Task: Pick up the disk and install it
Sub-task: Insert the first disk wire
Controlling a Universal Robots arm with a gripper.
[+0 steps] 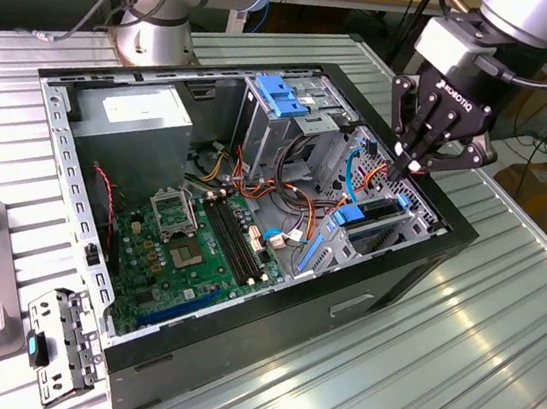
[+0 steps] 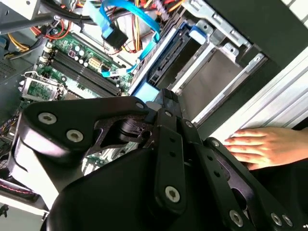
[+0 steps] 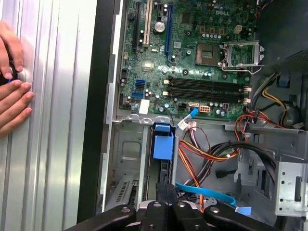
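Note:
The disk (image 1: 375, 211) stands on edge in a slot of the drive cage at the case's corner on the exterior view's right. Only its dark upper edge and blue carrier rails show, with the blue end tab (image 3: 162, 144) facing the motherboard; that tab (image 2: 144, 90) also shows in the second wrist view. My gripper (image 1: 404, 167) hangs straight over that slot. Its black fingers (image 3: 166, 190) are pressed together, shut, with nothing seen between them, right above the disk's edge. Whether they touch it I cannot tell.
The open black computer case (image 1: 266, 335) lies on a ribbed metal table (image 1: 453, 369). Inside are the green motherboard (image 1: 198, 245), grey power-supply box (image 1: 133, 121), orange and blue cables (image 3: 207, 154) and a bare blue bracket (image 1: 283, 95). A person's hand (image 2: 255, 144) rests on the table beside the case.

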